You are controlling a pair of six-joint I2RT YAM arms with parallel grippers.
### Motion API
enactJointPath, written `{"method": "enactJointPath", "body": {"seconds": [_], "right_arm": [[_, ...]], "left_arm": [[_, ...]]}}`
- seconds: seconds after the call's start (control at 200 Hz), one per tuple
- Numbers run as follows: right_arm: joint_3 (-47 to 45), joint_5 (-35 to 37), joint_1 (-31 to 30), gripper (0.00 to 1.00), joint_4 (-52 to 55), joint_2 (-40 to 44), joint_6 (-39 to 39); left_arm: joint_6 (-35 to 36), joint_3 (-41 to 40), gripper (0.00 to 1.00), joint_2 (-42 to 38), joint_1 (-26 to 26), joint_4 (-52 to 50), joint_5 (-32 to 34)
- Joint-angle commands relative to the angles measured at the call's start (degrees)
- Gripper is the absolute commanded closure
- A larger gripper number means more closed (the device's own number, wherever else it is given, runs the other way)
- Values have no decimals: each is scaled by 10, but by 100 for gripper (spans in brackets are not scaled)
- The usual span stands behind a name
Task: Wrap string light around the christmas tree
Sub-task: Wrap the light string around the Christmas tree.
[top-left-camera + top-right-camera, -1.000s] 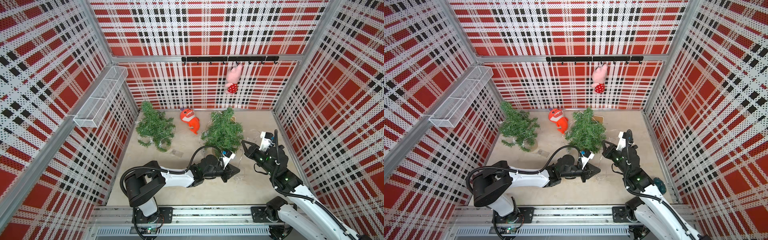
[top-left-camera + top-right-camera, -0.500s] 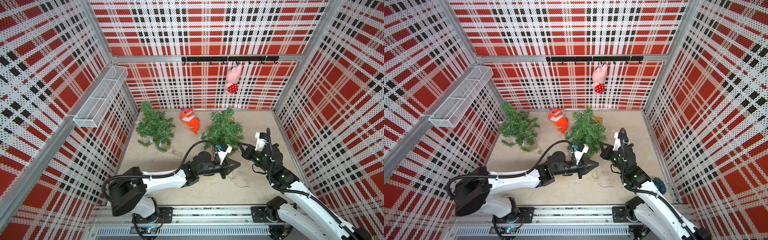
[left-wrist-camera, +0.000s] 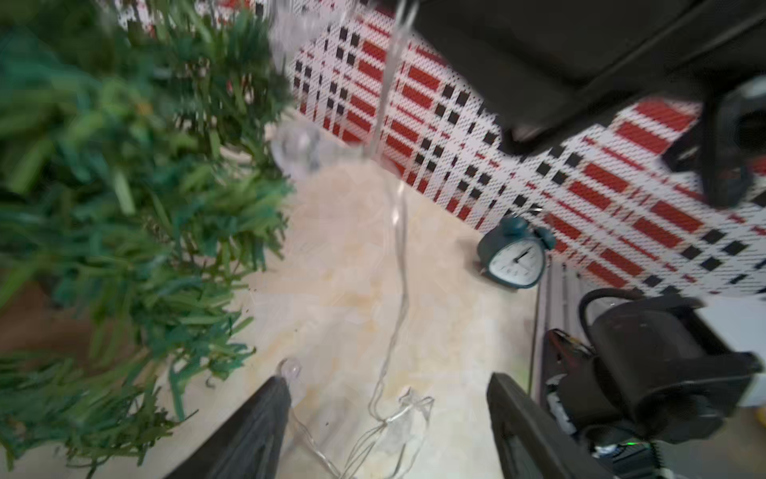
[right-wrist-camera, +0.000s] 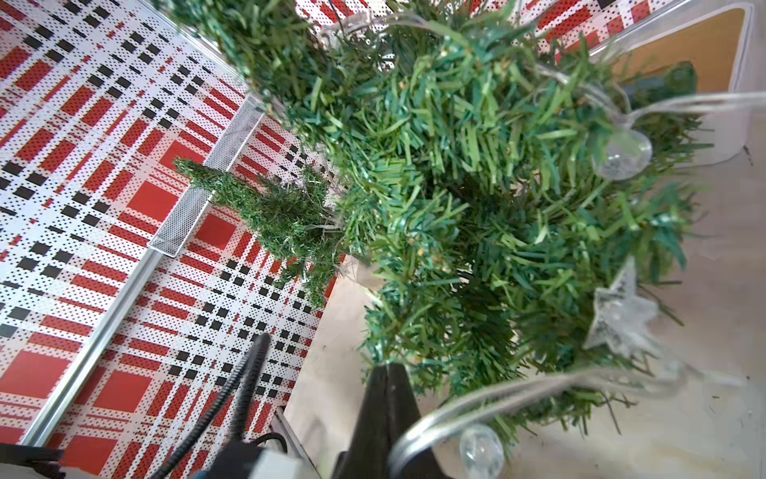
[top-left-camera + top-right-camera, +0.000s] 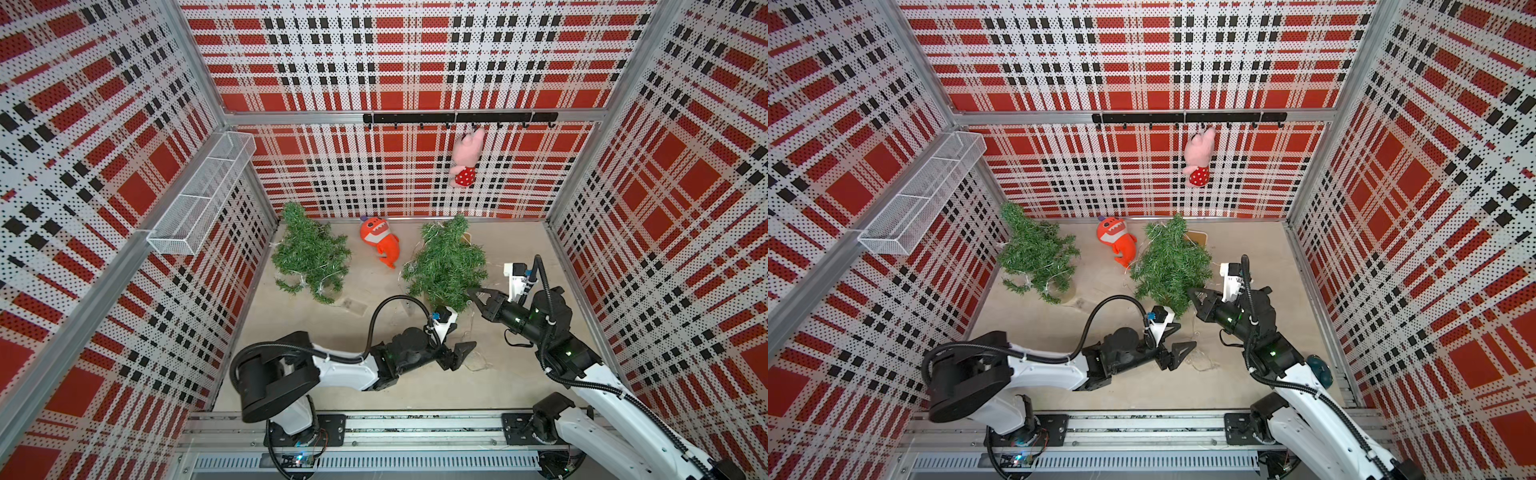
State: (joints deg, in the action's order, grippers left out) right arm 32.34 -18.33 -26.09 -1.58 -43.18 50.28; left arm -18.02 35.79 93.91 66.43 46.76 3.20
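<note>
Two green christmas trees stand at the back: one on the left (image 5: 309, 257) with a light string on it, one on the right (image 5: 446, 266) (image 5: 1171, 266) (image 4: 476, 186). The clear string light (image 4: 621, 157) with bulbs and stars lies over the right tree's branches. My right gripper (image 5: 471, 293) (image 5: 1192, 293) (image 4: 387, 373) is shut on this string at the tree's lower front edge. The string (image 3: 400, 257) hangs from there to a loose heap (image 5: 476, 365) (image 5: 1202, 361) on the floor. My left gripper (image 5: 463, 336) (image 5: 1183, 338) (image 3: 389, 381) stands open over that heap, holding nothing.
An orange shark plush (image 5: 380, 245) lies between the trees. A pink pig plush (image 5: 465, 160) hangs from the hook rail on the back wall. A wire basket (image 5: 199, 195) juts from the left wall. A teal alarm clock (image 3: 514, 257) (image 5: 1318, 368) stands by the right arm. A clear box (image 4: 704, 54) sits behind the right tree.
My left gripper has opened and let go of the string light, which now lies on the floor. My right gripper has moved slightly closer to the tree.
</note>
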Motion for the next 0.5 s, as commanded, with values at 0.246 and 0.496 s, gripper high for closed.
{"method": "enactJointPath", "body": {"seconds": [0.246, 0.496], "right_arm": [[8, -13, -1, 100, -65, 9, 31], [13, 5, -1, 100, -74, -9, 24]], "left_arm": [[-15, 60, 58, 78, 14, 130, -21], [-77, -26, 92, -44, -4, 60, -81]]}}
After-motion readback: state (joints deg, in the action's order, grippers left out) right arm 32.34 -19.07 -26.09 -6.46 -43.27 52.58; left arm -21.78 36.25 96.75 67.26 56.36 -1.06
